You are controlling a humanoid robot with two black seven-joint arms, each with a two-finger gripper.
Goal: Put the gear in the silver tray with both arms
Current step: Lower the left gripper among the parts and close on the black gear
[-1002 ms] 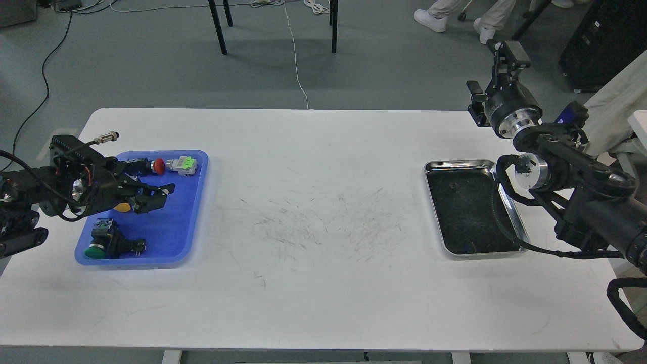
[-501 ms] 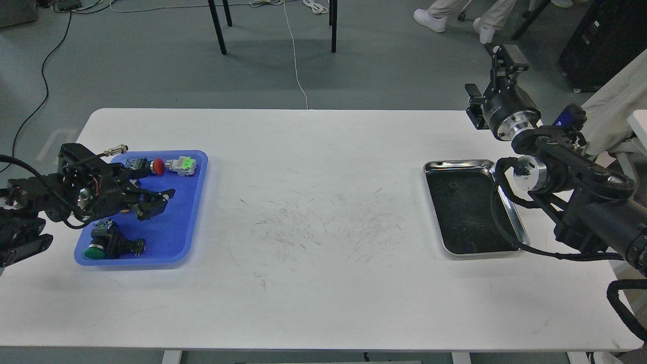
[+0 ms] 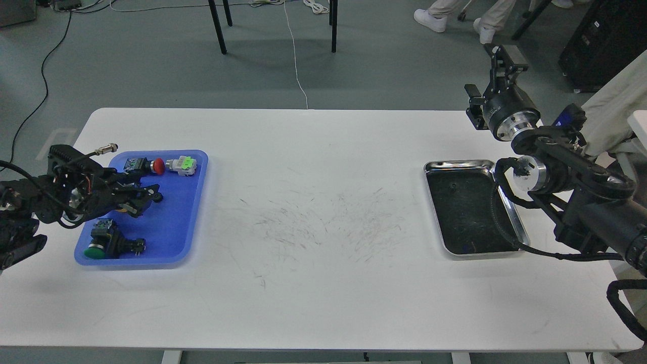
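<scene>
Closing over the blue tray (image 3: 194,210), the left gripper (image 3: 139,199) has drawn its fingers together around a small yellow part that lay open between them a second ago, though how firm the hold is cannot be told (only a sliver of yellow still shows). That suggests the pick-up has begun, with the carry across the white counter (image 3: 313,283) yet to come. The silver tray (image 3: 518,222) sits empty at the far right, well apart, while the right gripper (image 3: 500,55) stays raised beyond it, its fingers too end-on to tell.
</scene>
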